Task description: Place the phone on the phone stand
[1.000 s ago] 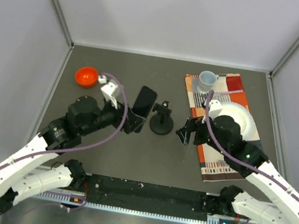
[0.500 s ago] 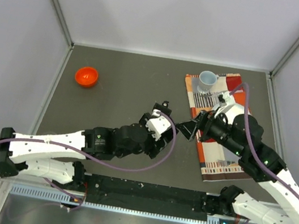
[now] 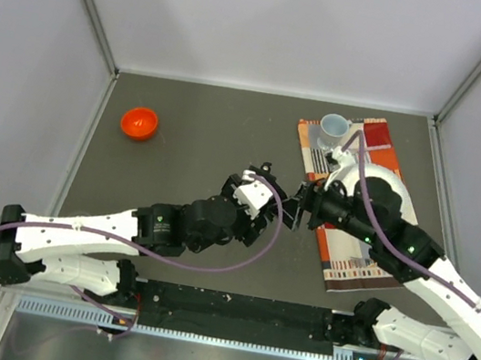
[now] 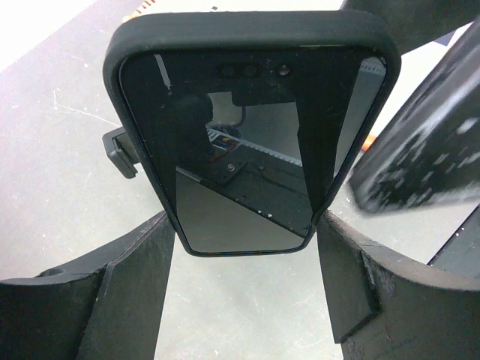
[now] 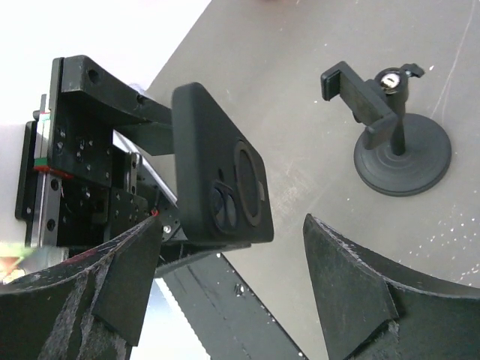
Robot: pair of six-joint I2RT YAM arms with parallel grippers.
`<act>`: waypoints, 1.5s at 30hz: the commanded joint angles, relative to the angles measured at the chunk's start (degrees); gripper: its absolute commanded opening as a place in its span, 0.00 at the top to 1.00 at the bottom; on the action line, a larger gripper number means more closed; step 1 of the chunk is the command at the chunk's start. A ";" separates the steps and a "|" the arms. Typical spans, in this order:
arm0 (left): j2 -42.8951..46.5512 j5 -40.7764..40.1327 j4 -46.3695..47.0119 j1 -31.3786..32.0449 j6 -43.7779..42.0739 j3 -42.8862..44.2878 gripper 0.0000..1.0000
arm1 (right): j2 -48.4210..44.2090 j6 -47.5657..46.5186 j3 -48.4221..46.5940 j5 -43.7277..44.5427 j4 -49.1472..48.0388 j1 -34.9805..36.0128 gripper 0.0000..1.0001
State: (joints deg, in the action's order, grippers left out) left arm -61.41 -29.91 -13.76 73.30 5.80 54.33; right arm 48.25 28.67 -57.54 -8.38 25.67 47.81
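The phone (image 4: 247, 127), in a black case, stands upright with its lower end clamped between the fingers of my left gripper (image 4: 247, 255). Its glossy face is toward the left wrist camera. In the right wrist view its back (image 5: 221, 180), with the camera lenses, faces my right gripper (image 5: 231, 223). That gripper is wide open, close in front of the phone and not touching it. The phone stand (image 5: 397, 142) stands upright on the table just beyond the phone. Its clamp shows behind the phone's left edge (image 4: 120, 154). From above, my left gripper (image 3: 264, 203) covers most of the stand (image 3: 264, 167), with my right gripper (image 3: 300, 201) beside it.
An orange bowl (image 3: 139, 122) sits at the far left. A patterned cloth (image 3: 353, 250) at the right carries a mug (image 3: 333, 126) and a white plate (image 3: 392, 182), partly under my right arm. A black rail (image 3: 237, 309) runs along the near edge.
My left arm has swung in from the left and carried the phone to the centre, over the stand. My right gripper has moved left toward the phone, still open.
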 commanded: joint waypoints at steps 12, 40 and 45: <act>0.85 4.33 -3.02 0.00 2.19 5.44 0.96 | 4.76 -5.37 -1.36 3.02 -6.07 3.60 1.00; 10.87 85.46 34.50 -25.49 30.15 -13.37 0.32 | -8.87 -13.55 5.42 -31.17 -13.28 -1.76 1.00; 7.97 84.15 32.14 -23.64 29.62 -12.05 0.39 | -7.82 -11.62 6.65 -31.87 -18.88 -1.76 1.00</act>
State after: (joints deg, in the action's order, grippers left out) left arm -51.81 53.06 15.35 48.25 34.87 41.34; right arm 40.21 15.27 -50.26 -38.04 17.69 46.30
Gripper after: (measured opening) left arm 0.633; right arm 0.130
